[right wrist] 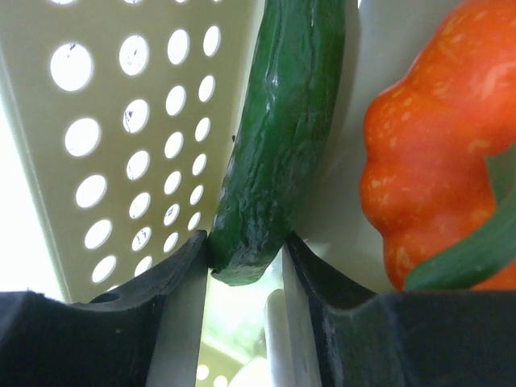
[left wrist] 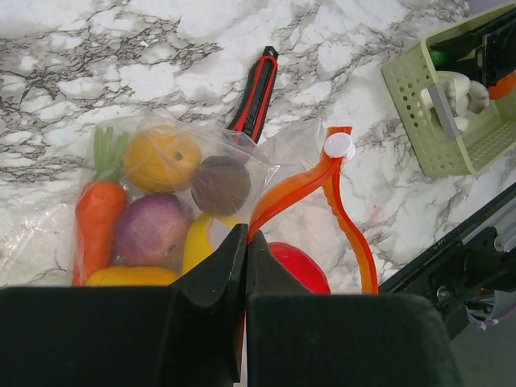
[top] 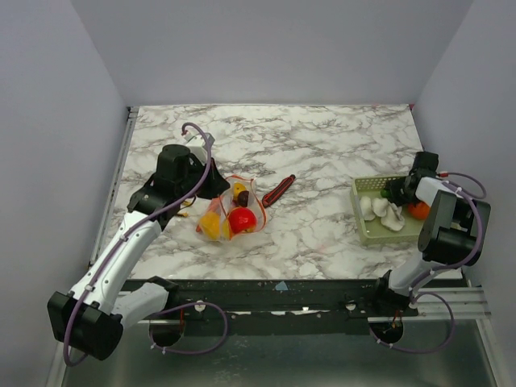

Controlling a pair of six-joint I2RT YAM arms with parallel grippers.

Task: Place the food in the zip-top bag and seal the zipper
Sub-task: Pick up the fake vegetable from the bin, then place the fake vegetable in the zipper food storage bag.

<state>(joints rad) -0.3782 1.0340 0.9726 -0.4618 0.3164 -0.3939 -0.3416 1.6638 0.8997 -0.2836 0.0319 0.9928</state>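
A slim red-and-black stick (top: pixel 278 190) lies flat near the middle of the white marble worktop (top: pixel 322 141), slanted toward the far right corner. A pale green basket (top: pixel 367 187) with perforated walls sits against the right edge, closer to the near right corner.

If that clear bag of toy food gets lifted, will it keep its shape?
Probably not: the bag looks thin and wrinkled, so it should sag. The round food inside would likely shift, and may spill since the zipper gapes open.
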